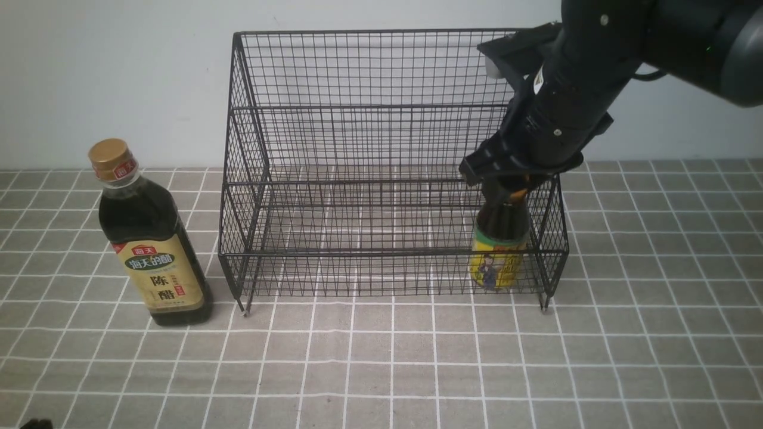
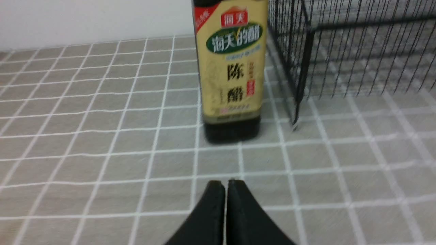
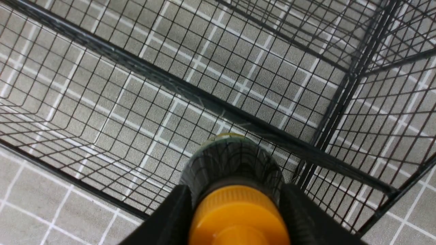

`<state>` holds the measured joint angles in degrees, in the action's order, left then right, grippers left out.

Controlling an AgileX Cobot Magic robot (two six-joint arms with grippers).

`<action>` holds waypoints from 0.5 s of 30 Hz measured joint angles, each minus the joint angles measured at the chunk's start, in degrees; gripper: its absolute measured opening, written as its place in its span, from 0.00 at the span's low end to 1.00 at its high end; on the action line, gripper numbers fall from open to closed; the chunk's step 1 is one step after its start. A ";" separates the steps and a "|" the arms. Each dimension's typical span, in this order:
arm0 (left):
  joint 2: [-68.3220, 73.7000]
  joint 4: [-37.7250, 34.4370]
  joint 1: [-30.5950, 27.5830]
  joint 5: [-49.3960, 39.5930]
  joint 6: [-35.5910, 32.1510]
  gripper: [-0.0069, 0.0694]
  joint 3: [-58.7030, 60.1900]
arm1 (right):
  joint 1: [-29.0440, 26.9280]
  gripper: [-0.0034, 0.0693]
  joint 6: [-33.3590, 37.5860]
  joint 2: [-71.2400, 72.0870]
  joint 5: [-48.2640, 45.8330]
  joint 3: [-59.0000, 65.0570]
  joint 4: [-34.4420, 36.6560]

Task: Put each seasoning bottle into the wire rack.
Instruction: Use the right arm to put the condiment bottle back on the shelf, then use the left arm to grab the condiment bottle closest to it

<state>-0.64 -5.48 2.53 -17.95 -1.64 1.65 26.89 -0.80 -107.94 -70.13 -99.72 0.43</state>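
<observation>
Right gripper [image 1: 514, 182] pinching the short bottle [image 1: 499, 262] by its neck at the right end of the wire rack [image 1: 369, 149], lower tier (tall bottle [image 1: 158, 250] stands outside, left gripper [image 2: 226, 187] pressed together): a skewed release could tip it against the mesh.

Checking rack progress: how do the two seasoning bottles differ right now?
The tall bottle stands outside, left of the wire rack; the short bottle is inside its lower tier. The tall bottle's cap is gold, the short bottle's orange. The right gripper holds the short bottle; the tall bottle stands free. Both hold dark liquid.
</observation>
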 joint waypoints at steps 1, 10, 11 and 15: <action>0.00 -4.16 0.00 2.24 2.51 0.08 0.00 | 0.00 0.53 -0.23 0.00 -0.50 0.00 -0.06; 0.00 -27.52 0.00 11.55 9.95 0.08 0.00 | 0.00 0.77 -2.38 5.35 -1.06 0.00 -0.43; 0.00 -28.40 0.00 12.56 10.06 0.08 0.00 | 0.00 0.78 -2.51 6.80 -1.19 0.00 -1.16; 0.00 -30.88 0.00 19.92 10.12 0.08 0.00 | 0.00 0.78 -2.57 16.55 -1.47 0.00 -3.31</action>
<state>-0.64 -36.36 2.53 1.97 8.48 1.65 26.89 -3.37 -91.39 -71.60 -99.72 -2.87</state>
